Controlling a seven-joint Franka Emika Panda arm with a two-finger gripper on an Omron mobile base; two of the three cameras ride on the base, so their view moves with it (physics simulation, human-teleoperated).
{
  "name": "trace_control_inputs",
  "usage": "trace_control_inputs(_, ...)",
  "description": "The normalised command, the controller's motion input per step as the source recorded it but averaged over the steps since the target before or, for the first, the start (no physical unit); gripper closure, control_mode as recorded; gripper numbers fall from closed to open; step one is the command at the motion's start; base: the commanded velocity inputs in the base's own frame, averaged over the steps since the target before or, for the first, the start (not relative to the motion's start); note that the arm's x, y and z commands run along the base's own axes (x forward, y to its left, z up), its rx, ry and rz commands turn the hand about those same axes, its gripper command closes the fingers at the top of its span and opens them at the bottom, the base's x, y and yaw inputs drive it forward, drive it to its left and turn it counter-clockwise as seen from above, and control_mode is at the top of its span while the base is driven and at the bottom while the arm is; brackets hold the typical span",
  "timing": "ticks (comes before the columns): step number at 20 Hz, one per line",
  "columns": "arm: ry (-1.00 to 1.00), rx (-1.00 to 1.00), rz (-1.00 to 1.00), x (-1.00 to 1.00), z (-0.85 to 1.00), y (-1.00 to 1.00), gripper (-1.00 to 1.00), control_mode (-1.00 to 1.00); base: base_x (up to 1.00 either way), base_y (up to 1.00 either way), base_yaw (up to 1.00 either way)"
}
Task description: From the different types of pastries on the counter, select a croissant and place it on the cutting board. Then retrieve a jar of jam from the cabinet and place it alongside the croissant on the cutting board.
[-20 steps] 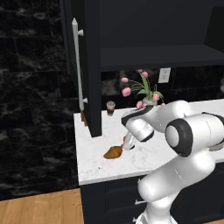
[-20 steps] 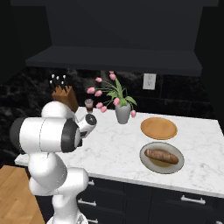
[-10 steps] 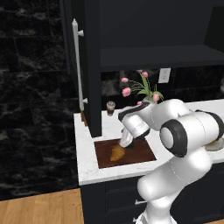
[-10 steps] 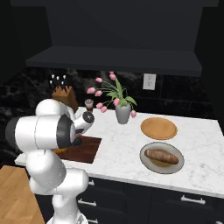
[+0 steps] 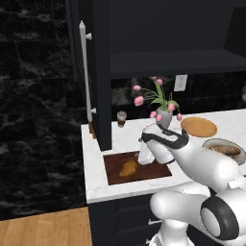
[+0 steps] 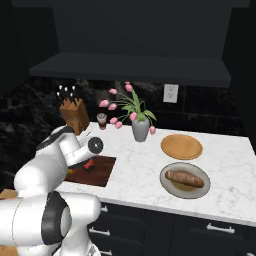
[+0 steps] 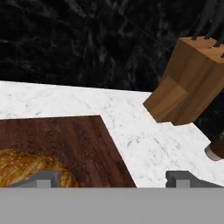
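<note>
Croissant point(image 5: 128, 168) lies on the cutting board point(image 5: 115, 176), toward its left half, on the tabletop point(image 5: 96, 185) just in front of the cabinet point(image 5: 98, 72). The gripper point(image 7: 111, 177) hangs low beside it, its tips spread wide with nothing between them; one tip sits right against the pastry's edge. Pulling away sideways could drag the croissant off the board, and swinging up toward the cabinet risks clipping the door's bar handle point(image 5: 86, 72) or the brown cup point(image 5: 121, 118). The hand view brings the knife block point(image 7: 188, 83) close, and the right base view adds the long roll point(image 6: 186, 178) on its plate point(image 6: 170, 188).
</note>
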Motion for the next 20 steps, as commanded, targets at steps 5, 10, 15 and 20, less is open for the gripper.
trace_control_inputs(5, 0.00, 0.06, -0.05, -0.26, 0.28, -0.28, -1.00, -1.00, 0.00, 0.00, 0.00)
trace_control_inputs(10, 0.04, 0.14, -0.04, -0.32, 0.35, -0.60, -1.00, -1.00, 0.00, 0.00, 0.00)
trace_control_inputs(15, 0.02, 0.01, -0.29, -0.73, -0.03, -0.53, -1.00, -1.00, 0.00, 0.00, 0.00)
trace_control_inputs(20, 0.10, 0.00, -0.63, -0.88, 0.00, -0.16, -1.00, -1.00, 0.00, 0.00, 0.00)
